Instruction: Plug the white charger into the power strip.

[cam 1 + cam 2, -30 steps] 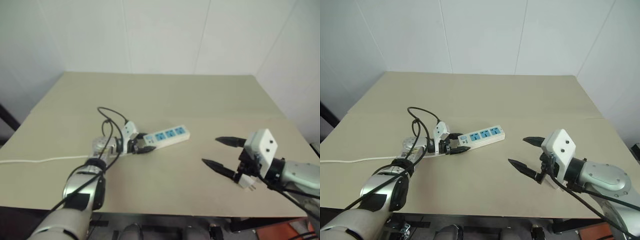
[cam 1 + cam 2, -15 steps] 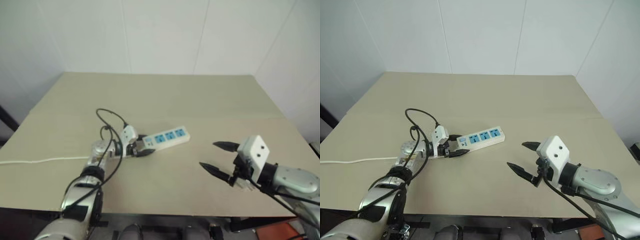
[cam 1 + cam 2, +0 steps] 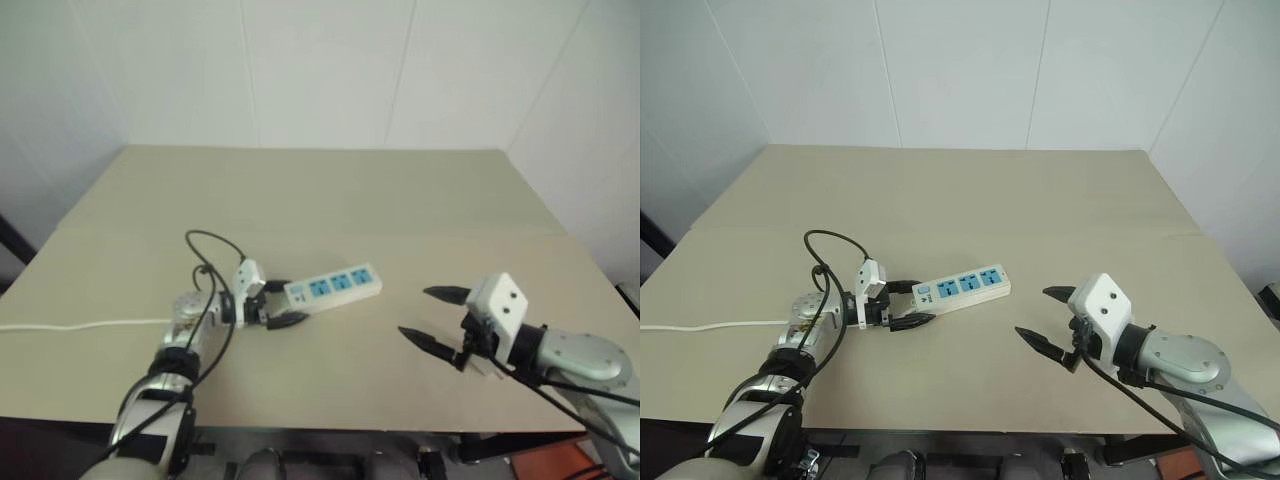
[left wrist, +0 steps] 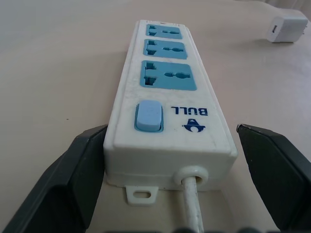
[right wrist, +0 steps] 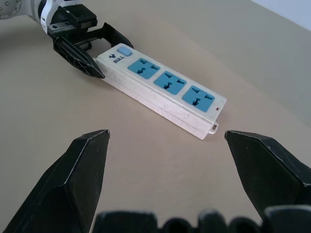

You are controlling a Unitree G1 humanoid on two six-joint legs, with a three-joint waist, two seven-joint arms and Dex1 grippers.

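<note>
Left wrist view: my left gripper [image 4: 170,170] open astride power strip [image 4: 167,92]; white charger [image 4: 287,26] beyond it, unplugged; my right gripper [image 5: 172,160] open, empty.

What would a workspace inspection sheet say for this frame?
Surface: beige table.
Job's things: power strip lies flat with its sockets empty; charger lies on the table, unplugged.
Clutter: nothing seen.
Grippers: left gripper open, straddling the strip's switch end; right gripper open, empty.
Cables: white cord runs off the table's left edge; black cable loops above the left wrist.
Surroundings: white walls.
</note>
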